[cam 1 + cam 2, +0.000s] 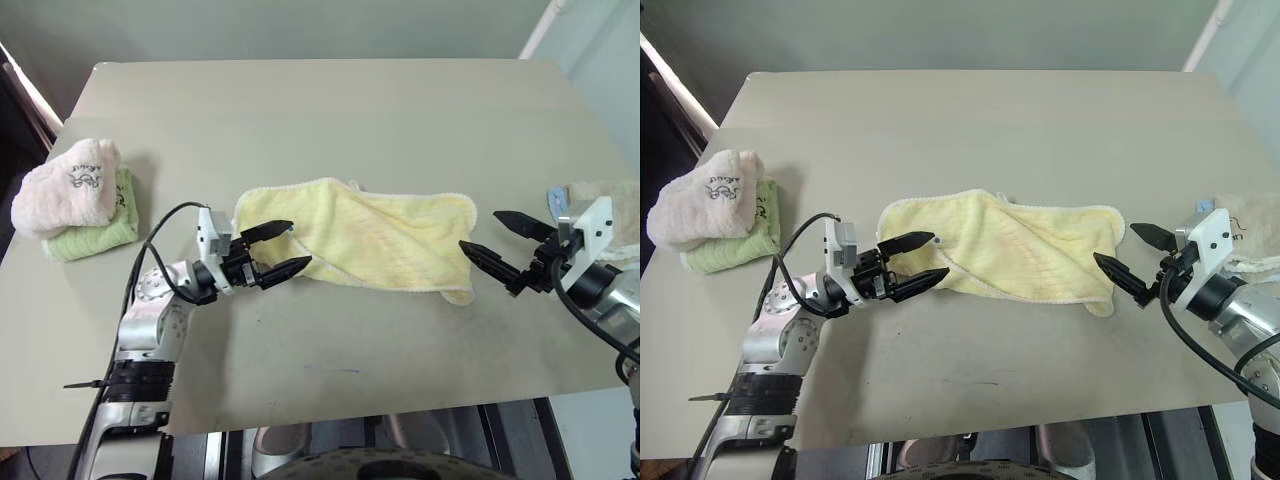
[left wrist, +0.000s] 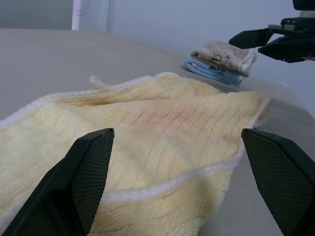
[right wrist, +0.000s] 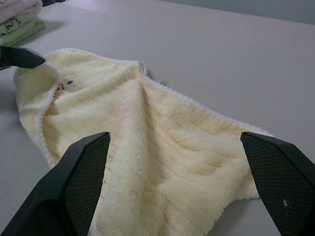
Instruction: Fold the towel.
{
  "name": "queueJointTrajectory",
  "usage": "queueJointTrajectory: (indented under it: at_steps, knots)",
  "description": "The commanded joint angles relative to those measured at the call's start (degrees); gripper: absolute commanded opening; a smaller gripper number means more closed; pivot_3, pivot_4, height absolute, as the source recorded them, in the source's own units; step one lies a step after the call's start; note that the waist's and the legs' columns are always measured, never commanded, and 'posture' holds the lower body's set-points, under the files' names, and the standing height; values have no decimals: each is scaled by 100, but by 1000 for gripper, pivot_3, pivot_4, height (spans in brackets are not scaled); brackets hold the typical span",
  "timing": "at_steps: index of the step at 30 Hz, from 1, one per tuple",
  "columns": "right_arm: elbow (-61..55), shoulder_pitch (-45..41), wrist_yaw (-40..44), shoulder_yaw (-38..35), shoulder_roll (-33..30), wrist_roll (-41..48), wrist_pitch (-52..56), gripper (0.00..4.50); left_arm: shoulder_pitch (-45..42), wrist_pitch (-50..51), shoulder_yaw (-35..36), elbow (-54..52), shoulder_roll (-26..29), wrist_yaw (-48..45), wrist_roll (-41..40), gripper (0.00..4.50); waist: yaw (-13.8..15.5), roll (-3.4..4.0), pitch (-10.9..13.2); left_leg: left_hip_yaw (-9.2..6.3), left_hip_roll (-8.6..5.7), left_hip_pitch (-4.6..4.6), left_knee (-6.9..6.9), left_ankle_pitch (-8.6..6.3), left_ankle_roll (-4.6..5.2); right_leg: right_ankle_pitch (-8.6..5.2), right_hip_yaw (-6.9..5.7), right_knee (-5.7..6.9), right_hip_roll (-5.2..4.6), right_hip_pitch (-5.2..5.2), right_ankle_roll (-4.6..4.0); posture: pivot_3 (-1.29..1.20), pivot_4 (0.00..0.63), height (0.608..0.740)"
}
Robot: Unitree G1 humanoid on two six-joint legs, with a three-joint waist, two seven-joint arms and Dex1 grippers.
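Towel (image 1: 370,240): pale yellow ribbed terry, rumpled, whitish stitched edge.

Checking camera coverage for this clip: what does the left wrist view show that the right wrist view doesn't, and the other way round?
Left wrist view: the folded beige towel on a blue one, with the right gripper open beside that stack.

Right wrist view: the folded pink towel on a green one, and the small dark logo with blue dot.

Both: the rumpled pale yellow terry towel lying on the grey table, between that arm's own open fingers.
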Motion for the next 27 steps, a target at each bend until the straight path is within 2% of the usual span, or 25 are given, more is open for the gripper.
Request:
queueJointTrajectory:
  at_steps: [1,12,15,19,27]
  knots:
    - [9,-16,-1,68,4,-121,-232,4484,-112,9,51,-216,51,-53,-38,4500,0,1,-1,0,0,0,0,0,0,0,0,0,0,0,0,0,150,740]
    - [604,-597,-311,172,14,-110,77,4484,-372,-232,45,60,-226,19,38,4500,-2,1,-1,0,1,0,1,0,0,2,0,0,-1,-1,-2,0,150,740]
    - [1176,-1020,-395,234,-36,-198,217,4484,-308,-282,-19,-7,-346,93,74,4500,-8,2,-1,1,1,0,2,0,0,6,1,-1,-1,-1,0,0,150,740]
    - [2093,-1773,-382,701,-143,-488,487,4484,-250,-420,-33,78,-309,19,218,4500,-10,2,-1,0,3,1,2,0,0,8,0,0,-1,-1,1,0,150,740]
    - [4345,-3379,31,1411,-90,-1320,-170,4484,-133,-443,-15,-57,-321,144,288,4500,-26,9,0,-1,5,0,1,1,1,18,0,2,0,-9,-1,0,150,740]
